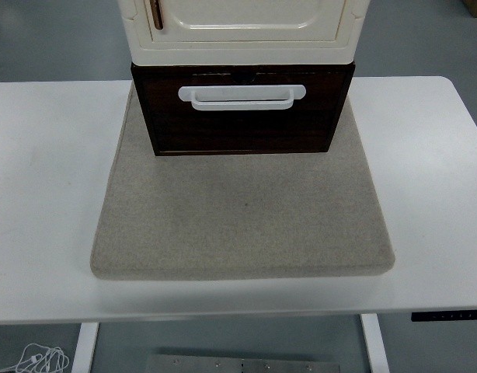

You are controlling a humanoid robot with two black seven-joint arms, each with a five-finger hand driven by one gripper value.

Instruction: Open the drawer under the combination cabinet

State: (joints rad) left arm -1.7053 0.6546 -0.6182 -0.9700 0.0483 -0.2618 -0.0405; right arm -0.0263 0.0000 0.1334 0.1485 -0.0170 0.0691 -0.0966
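Dark drawer [242, 124] faces near edge, white handle [241, 96] lengthwise left-right; no hands visible

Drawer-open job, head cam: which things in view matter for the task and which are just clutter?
Belongs to the job:
- dark brown drawer, shut
- white handle across its front
- cream cabinet stacked on top of it

Just there:
- beige mat under the unit
- white table
- white cable on the floor

No robot hand in view.
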